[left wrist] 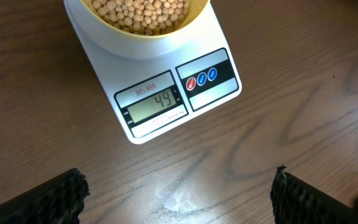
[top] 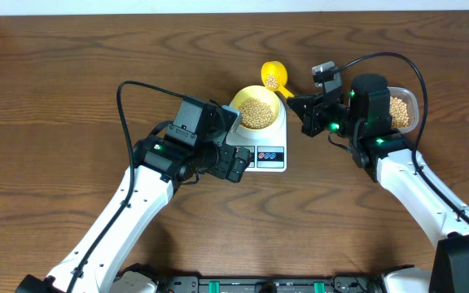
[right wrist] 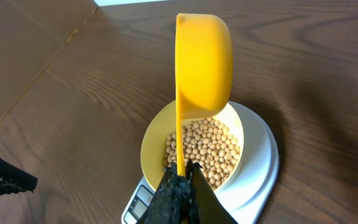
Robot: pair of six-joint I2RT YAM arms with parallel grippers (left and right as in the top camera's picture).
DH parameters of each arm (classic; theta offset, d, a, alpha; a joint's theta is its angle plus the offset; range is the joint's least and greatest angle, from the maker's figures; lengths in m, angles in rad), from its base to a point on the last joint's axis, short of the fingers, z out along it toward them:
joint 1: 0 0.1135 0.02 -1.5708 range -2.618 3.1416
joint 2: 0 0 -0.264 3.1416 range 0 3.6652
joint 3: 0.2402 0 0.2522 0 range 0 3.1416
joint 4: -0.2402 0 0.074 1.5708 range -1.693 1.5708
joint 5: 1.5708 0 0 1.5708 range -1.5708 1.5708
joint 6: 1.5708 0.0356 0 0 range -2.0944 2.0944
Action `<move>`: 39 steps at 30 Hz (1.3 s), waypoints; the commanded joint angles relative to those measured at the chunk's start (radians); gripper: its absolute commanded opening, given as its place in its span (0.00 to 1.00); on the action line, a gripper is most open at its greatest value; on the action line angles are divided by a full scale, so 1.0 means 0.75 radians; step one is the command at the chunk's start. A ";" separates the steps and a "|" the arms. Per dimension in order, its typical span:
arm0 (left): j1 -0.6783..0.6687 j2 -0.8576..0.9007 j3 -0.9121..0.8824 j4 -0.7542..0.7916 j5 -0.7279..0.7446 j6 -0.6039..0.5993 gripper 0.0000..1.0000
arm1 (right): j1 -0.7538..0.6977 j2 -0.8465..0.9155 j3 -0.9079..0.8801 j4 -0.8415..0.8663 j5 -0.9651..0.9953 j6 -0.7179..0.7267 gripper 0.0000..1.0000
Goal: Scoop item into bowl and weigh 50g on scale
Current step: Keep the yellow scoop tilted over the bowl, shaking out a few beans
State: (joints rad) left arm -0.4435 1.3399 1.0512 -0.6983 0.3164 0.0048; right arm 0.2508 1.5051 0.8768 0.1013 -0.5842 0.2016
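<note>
Bowl [top: 259,108] of beans [top: 258,115] sits on the scale [top: 269,157], centre of the overhead view (display [left wrist: 157,106] reads 49). Right tool [right wrist: 180,173] pinches the yellow scoop [right wrist: 204,62] by its handle just above the bowl. Left tool [left wrist: 182,190] hangs spread wide over the worktop [left wrist: 303,112], beside the scale.

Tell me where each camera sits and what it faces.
Overhead: fixed above the table, looking down at scale, bowl of beans, scoop, tub; left arm, right arm show.
Left wrist: on the left arm, facing down at the scale's display reading 49; open left tool at the bottom corners.
Right wrist: on the right arm, looking along the scoop to the bowl; right tool shut on its handle.
Shared: all three see the bowl on the scale.
</note>
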 commanded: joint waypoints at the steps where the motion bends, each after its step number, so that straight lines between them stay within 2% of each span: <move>1: -0.002 0.004 -0.003 0.001 0.015 0.023 0.96 | -0.001 0.008 0.005 -0.011 -0.013 -0.068 0.01; 3: -0.002 0.004 -0.003 0.001 0.015 0.023 0.96 | 0.006 0.008 0.005 -0.038 -0.012 -0.251 0.01; 5: -0.002 0.004 -0.003 0.001 0.015 0.023 0.96 | 0.010 0.008 0.005 -0.046 -0.012 -0.326 0.01; 14: -0.002 0.004 -0.003 0.001 0.015 0.023 0.96 | 0.019 0.008 0.005 -0.051 0.030 -0.376 0.01; 17: -0.002 0.004 -0.003 0.001 0.015 0.023 0.96 | 0.034 0.008 0.005 -0.065 0.060 -0.460 0.01; 23: -0.002 0.004 -0.003 0.001 0.015 0.023 0.96 | 0.035 0.008 0.005 -0.058 0.067 -0.438 0.01; 25: -0.002 0.004 -0.003 0.001 0.015 0.023 0.96 | 0.037 0.008 0.005 -0.055 0.042 -0.379 0.01; 39: -0.002 0.004 -0.003 0.001 0.015 0.023 0.96 | 0.043 0.008 0.005 -0.084 0.038 -0.401 0.01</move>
State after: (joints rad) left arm -0.4435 1.3399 1.0512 -0.6987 0.3164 0.0051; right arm 0.2764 1.5051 0.8768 0.0410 -0.5449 -0.0952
